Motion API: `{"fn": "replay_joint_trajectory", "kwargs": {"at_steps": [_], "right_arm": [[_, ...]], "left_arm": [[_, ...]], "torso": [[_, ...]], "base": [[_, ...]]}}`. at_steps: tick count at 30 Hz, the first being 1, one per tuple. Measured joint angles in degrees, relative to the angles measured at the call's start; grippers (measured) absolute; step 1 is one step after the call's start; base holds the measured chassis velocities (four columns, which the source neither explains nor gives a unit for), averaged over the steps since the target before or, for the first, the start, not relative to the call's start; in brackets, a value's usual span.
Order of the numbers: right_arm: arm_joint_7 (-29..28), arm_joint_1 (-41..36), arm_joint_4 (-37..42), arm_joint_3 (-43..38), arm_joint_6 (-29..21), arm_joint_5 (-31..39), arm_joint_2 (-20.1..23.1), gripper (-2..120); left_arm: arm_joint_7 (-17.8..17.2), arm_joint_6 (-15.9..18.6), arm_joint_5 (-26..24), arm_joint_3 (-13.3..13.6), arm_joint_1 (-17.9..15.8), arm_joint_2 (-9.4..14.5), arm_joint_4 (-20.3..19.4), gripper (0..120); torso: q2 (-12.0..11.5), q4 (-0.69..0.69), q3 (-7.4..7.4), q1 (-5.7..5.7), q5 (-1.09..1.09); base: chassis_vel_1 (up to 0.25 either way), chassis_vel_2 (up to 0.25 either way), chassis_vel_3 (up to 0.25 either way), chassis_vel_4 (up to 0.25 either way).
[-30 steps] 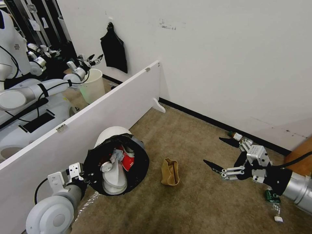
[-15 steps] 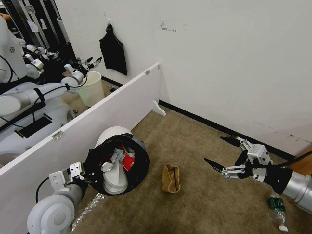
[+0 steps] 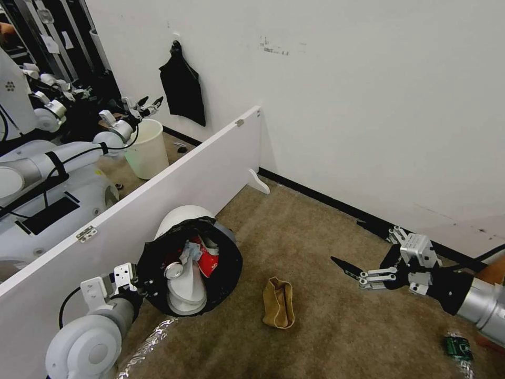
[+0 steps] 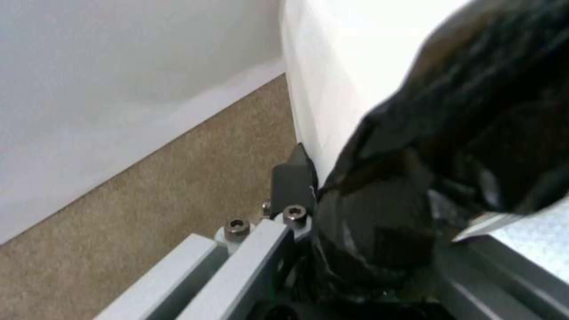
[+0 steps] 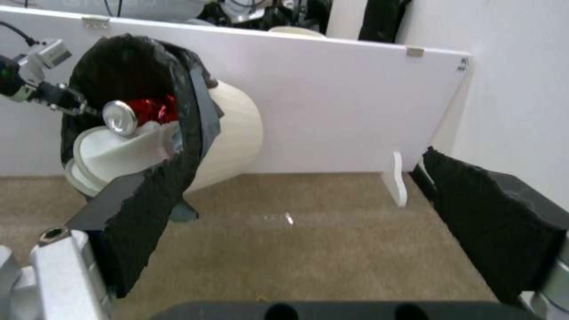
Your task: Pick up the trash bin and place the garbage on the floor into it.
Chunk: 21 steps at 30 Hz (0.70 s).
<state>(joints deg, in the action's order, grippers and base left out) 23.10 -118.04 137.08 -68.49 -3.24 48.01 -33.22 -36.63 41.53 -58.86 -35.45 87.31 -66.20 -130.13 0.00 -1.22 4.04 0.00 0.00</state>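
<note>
The trash bin [image 3: 181, 217], white with a black bag over its rim, hangs tilted at lower left with its mouth toward me. My left gripper [image 3: 138, 287] is shut on its bagged rim; the left wrist view has that gripper [image 4: 332, 209] clamped on black bag. White slippers [image 3: 184, 289] and a red can [image 3: 208, 260] lie inside. On the floor [image 3: 315, 237] lie a brown paper bag [image 3: 278, 309] and a green-labelled bottle [image 3: 456, 347]. My right gripper [image 3: 350, 243] hovers open and holds nothing, right of the paper bag. In the right wrist view, the right gripper [image 5: 305, 160] faces the bin [image 5: 234, 129].
A low white partition board [image 3: 173, 184] runs behind the bin toward the white wall [image 3: 368, 105]. Beyond it stand a cream bucket [image 3: 144, 142] and another robot. A black cloth [image 3: 182, 89] hangs on the wall. A clear crinkled wrapper [image 3: 144, 347] lies by my left arm.
The whole head picture has shifted, so the paper bag and bottle sit lower in it. Both grippers keep their pose; the bin stays held.
</note>
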Motion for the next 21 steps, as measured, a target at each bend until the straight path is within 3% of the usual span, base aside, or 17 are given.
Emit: {"fn": "replay_joint_trajectory", "kwargs": {"at_steps": [6, 11, 15, 16, 18, 19, 21], "right_arm": [[-0.35, -0.63, -0.29, 0.03, 0.42, -0.20, 0.30, 100], [-3.99, -3.39, -0.85, 0.33, 0.41, 0.76, 3.48, 100], [-9.25, -6.45, -2.30, 0.18, -0.42, 4.60, 10.10, 100], [-9.25, -6.45, -2.30, 0.18, -0.42, 4.60, 10.10, 100], [-12.72, -8.19, -3.71, 0.34, -1.17, 8.03, 15.48, 100], [-12.72, -8.19, -3.71, 0.34, -1.17, 8.03, 15.48, 100], [-17.36, -9.75, -5.36, 1.43, -1.65, 11.92, 21.55, 100]], "left_arm": [[0.13, -0.07, 0.50, 0.20, 0.15, -0.23, 0.10, 0], [0.61, -0.07, 1.10, 0.35, 0.29, -0.34, 0.11, 0], [1.45, 0.12, 2.62, 0.60, 0.34, -0.68, 0.26, 0], [1.45, 0.12, 2.62, 0.60, 0.34, -0.68, 0.26, 0], [1.61, 0.26, 3.20, 0.88, 0.45, -1.10, 0.28, 0], [1.61, 0.26, 3.20, 0.88, 0.45, -1.10, 0.28, 0], [1.75, 0.37, 3.99, 1.52, 0.70, -1.67, 0.18, 0]], "torso": [[0.00, 0.00, 0.00, 0.00, 0.00], [0.00, -0.02, 0.00, 0.00, 0.00], [0.00, 0.03, 0.00, 0.00, -0.01], [0.00, 0.03, 0.00, 0.00, -0.01], [0.00, 0.00, 0.00, 0.00, 0.00], [0.00, 0.00, 0.00, 0.00, 0.00], [0.00, 0.03, 0.00, 0.00, 0.00]], "base": [[0.000, 0.000, 0.000, 0.000], [0.000, 0.000, 0.000, 0.000], [0.000, 0.000, 0.000, 0.000], [0.000, 0.000, 0.000, 0.000], [0.000, 0.000, 0.000, 0.000], [0.000, 0.000, 0.000, 0.000], [0.000, 0.000, 0.000, 0.000]]}}
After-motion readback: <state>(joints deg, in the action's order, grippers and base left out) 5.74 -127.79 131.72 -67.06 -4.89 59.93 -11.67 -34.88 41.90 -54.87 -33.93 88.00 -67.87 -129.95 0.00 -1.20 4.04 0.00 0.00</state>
